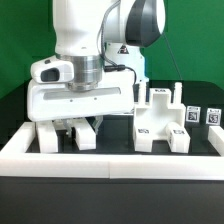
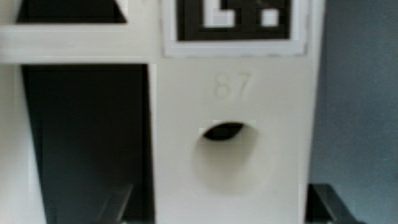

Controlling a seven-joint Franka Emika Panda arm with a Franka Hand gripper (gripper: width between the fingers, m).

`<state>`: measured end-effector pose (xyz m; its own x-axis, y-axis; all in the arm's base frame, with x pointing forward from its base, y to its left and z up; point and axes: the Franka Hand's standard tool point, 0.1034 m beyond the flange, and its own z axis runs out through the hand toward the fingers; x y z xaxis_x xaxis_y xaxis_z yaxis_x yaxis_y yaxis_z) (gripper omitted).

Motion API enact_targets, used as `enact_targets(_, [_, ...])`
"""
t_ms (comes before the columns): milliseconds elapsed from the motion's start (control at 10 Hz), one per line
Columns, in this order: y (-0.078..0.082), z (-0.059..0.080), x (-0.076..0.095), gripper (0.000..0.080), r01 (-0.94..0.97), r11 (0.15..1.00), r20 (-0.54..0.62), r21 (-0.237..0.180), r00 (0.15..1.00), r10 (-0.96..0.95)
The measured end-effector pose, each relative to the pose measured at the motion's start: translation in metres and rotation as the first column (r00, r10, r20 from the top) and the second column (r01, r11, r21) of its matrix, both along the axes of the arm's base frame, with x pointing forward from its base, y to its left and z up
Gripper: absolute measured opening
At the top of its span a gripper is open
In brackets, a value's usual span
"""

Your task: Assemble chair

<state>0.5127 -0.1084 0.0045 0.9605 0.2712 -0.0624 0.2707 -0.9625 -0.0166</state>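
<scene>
Gripper (image 1: 79,126) hung low over the table on the exterior view's left, fingers straddling a white chair part (image 2: 231,160); whether they had clamped it I could not tell. The step looked like picking up this part. The next move would call for a firm hold, a straight lift, then a carry to the grouped chair pieces (image 1: 160,122) on the exterior view's right. A black-and-white tag (image 2: 240,25) sat at one end of the part. Between it and a hole (image 2: 222,131), faint raised digits (image 2: 228,86) perhaps read 87, too blurred to confirm.
</scene>
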Motion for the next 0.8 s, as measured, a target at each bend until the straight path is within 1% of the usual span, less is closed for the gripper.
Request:
enact_targets(300, [0.0,0.0,0.0,0.0287,0.0,1.0,0.0,0.0,1.0,0.0])
enact_targets(400, [0.002,0.002,0.001,0.0287,0.029,1.0,0.0,-0.001,1.0,-0.029])
enact_targets(600, [0.012,0.022,0.001,0.0288,0.099,0.995,0.012,0.007,0.995,-0.099])
enact_targets(800, [0.014,0.036,0.004,0.0288,0.119,0.993,0.016,0.016,0.993,-0.12])
